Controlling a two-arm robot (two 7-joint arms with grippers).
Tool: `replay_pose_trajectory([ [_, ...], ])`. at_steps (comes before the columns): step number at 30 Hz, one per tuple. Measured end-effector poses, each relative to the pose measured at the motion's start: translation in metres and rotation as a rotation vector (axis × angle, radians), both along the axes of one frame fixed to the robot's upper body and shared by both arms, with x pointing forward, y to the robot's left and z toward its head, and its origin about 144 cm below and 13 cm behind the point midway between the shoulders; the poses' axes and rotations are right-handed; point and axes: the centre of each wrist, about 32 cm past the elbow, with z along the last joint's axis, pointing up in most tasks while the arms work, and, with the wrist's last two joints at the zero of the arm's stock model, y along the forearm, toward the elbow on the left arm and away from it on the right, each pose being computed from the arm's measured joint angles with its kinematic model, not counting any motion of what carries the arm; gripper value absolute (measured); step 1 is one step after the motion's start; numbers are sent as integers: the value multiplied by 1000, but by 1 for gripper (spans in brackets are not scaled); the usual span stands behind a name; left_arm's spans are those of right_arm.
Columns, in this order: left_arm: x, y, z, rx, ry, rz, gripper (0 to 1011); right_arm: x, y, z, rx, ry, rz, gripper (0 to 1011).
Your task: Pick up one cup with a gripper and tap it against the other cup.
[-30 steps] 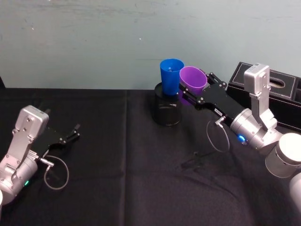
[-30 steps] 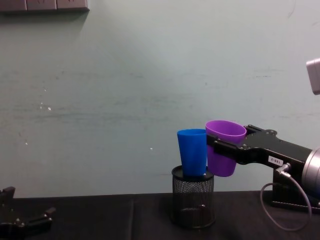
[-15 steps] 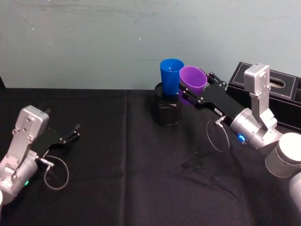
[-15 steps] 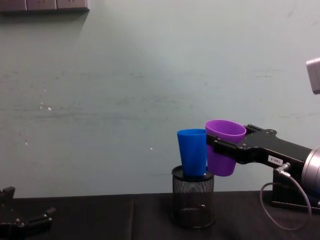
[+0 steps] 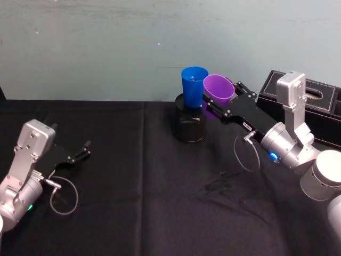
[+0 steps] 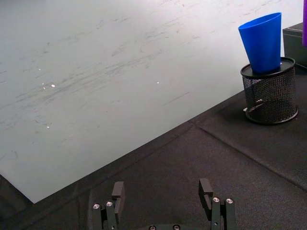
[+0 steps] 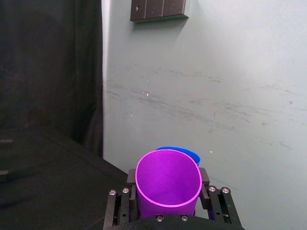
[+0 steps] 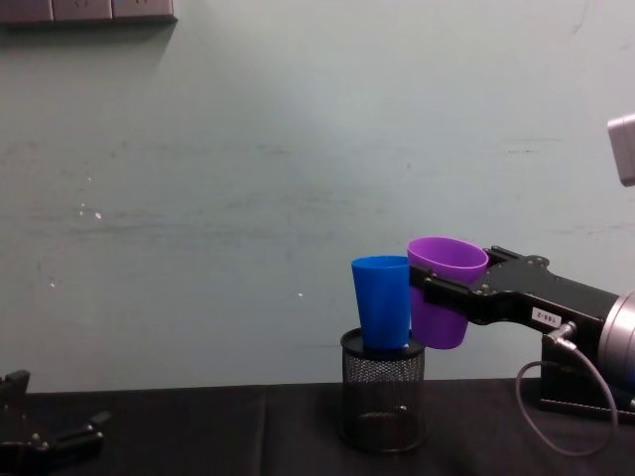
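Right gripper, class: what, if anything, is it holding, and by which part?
The right gripper holds the purple cup by its side wall, below the rim, a finger on each side. The left gripper, open, holds nothing.

Black table (image 5: 133, 213) with mesh holder (image 5: 187, 128), box (image 5: 326, 114)

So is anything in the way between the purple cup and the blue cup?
No, nothing visible. The right gripper holds the purple plastic tapered cup right beside the tall blue plastic cup, which stands in a black wire-mesh holder; their sides seem to meet. The left gripper sits open, far to the left.
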Motion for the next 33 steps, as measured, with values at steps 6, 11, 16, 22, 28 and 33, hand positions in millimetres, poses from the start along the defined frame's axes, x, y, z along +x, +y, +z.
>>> replay_pose_trajectory([
  [6, 0, 0, 0, 0, 0, 0, 1011, 0, 0, 0, 0, 0, 0, 733],
  [11, 0, 0, 0, 0, 0, 0, 1011, -2, -1, -1, -1, 3, 1, 733],
  [16, 0, 0, 0, 0, 0, 0, 1012, -7, -2, -3, 4, 14, 6, 733],
  [22, 0, 0, 0, 0, 0, 0, 1011, -10, -3, -5, 11, 24, 7, 733],
  [28, 0, 0, 0, 0, 0, 0, 1012, -15, -4, -7, 12, 33, 11, 733],
  [33, 0, 0, 0, 0, 0, 0, 1011, -19, -4, -8, 8, 44, 8, 733],
])
